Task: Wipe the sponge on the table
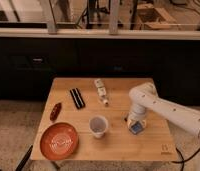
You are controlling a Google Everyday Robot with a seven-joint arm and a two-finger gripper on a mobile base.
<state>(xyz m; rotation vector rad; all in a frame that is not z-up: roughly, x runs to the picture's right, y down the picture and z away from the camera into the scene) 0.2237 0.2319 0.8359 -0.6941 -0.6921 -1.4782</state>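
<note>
A wooden table (pixel 118 145) fills the lower middle of the camera view. A small blue sponge (pixel 136 128) lies on its right part. My gripper (pixel 135 121) reaches down from the white arm (pixel 163 109) that comes in from the right, and it sits directly on top of the sponge, hiding most of it.
A clear plastic cup (pixel 98 126) stands left of the sponge. An orange plate (pixel 59 141) lies at the front left, a red-brown item (pixel 55 110) at the left edge, a black bar (pixel 77 98) and a white bottle (pixel 101 90) further back. A dark counter wall runs behind.
</note>
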